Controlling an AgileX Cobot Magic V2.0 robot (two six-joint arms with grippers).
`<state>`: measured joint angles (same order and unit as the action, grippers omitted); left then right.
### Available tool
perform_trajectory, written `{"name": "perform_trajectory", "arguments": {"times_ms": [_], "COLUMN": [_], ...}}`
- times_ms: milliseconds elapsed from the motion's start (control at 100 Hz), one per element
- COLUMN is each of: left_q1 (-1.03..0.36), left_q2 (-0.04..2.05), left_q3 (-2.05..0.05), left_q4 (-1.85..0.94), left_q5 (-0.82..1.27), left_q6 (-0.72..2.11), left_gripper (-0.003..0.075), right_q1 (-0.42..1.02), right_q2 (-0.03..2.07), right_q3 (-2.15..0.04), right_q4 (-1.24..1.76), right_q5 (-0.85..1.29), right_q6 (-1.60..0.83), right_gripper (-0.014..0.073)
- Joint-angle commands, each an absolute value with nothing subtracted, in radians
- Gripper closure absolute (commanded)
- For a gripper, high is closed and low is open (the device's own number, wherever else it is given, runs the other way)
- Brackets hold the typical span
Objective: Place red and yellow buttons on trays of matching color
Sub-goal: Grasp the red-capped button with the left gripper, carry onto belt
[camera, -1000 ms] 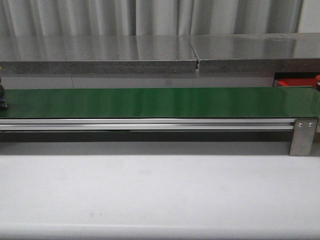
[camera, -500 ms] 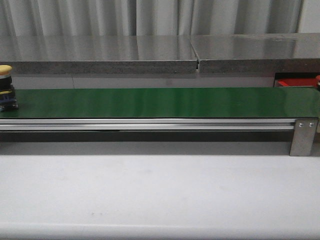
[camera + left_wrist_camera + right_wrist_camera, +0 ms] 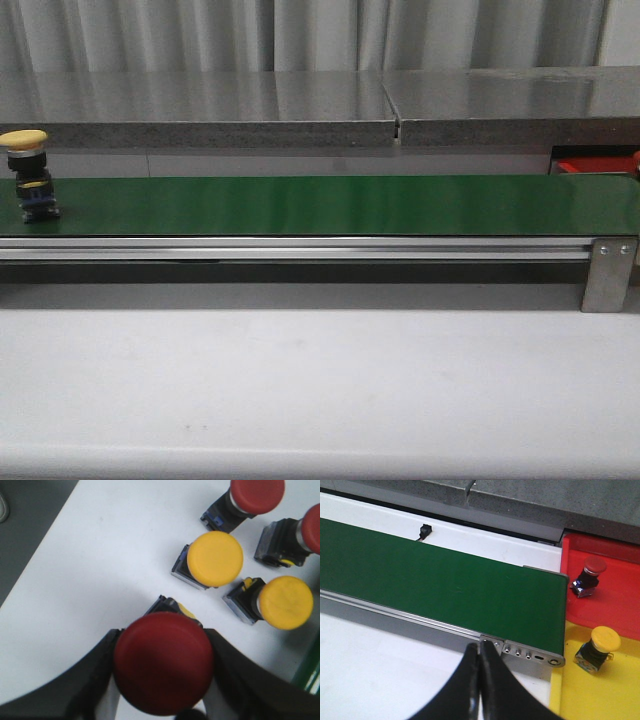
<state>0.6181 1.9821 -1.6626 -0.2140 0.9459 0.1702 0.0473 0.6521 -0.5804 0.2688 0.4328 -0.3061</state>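
A yellow button [image 3: 27, 175] stands upright at the far left of the green belt [image 3: 330, 205] in the front view. My left gripper [image 3: 162, 667] is shut on a red button [image 3: 162, 660], its fingers against both sides of the cap, above a white surface. Beyond it lie two yellow buttons [image 3: 215, 558] [image 3: 285, 602] and two red buttons [image 3: 256, 494] [image 3: 312, 530]. My right gripper [image 3: 480, 652] is shut on nothing, over the belt's end bracket [image 3: 530, 655]. A red button [image 3: 590, 572] lies on the red tray [image 3: 620, 605], and a yellow button [image 3: 600, 647] on the yellow tray [image 3: 615, 695].
A grey steel shelf [image 3: 320, 100] runs behind the belt. The belt's aluminium rail [image 3: 300, 248] and end bracket [image 3: 608, 275] stand at the front right. A corner of the red tray [image 3: 595, 165] shows at the belt's right end. White tabletop [image 3: 320, 390] lies in front.
The yellow button has ridden the belt rightward from the left edge of the front view into full sight.
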Motion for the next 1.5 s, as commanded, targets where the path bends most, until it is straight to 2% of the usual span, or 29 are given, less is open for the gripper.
{"name": "perform_trajectory", "arguments": {"times_ms": [0, 230, 720, 1180, 1280, 1490], "left_q1": [0.616, 0.582, 0.344, 0.325, 0.325, 0.325], "left_q2": [1.860, 1.729, 1.722, 1.799, 1.800, 1.800], "left_q3": [-1.634, -1.515, -1.515, -1.515, -1.515, -1.515], "left_q4": [-0.235, -0.240, -0.232, -0.232, -0.232, -0.232], "left_q5": [0.897, 0.816, 0.786, 0.814, 0.814, 0.828], "left_q6": [0.171, 0.173, 0.173, 0.173, 0.173, 0.173], "left_gripper": [0.0500, 0.0500, 0.0500, 0.0496, 0.0443, 0.0235], "right_q1": [0.048, 0.048, 0.048, 0.048, 0.048, 0.048], "right_q2": [0.648, 0.648, 0.648, 0.648, 0.648, 0.648], "right_q3": [-0.607, -0.607, -0.607, -0.607, -0.607, -0.607], "right_q4": [0.277, 0.277, 0.277, 0.277, 0.277, 0.277], "right_q5": [0.358, 0.358, 0.358, 0.358, 0.358, 0.358], "right_q6": [-0.314, -0.314, -0.314, -0.314, -0.314, -0.314], "right_gripper": [0.0712, 0.0712, 0.0712, 0.0712, 0.0712, 0.0712]}}
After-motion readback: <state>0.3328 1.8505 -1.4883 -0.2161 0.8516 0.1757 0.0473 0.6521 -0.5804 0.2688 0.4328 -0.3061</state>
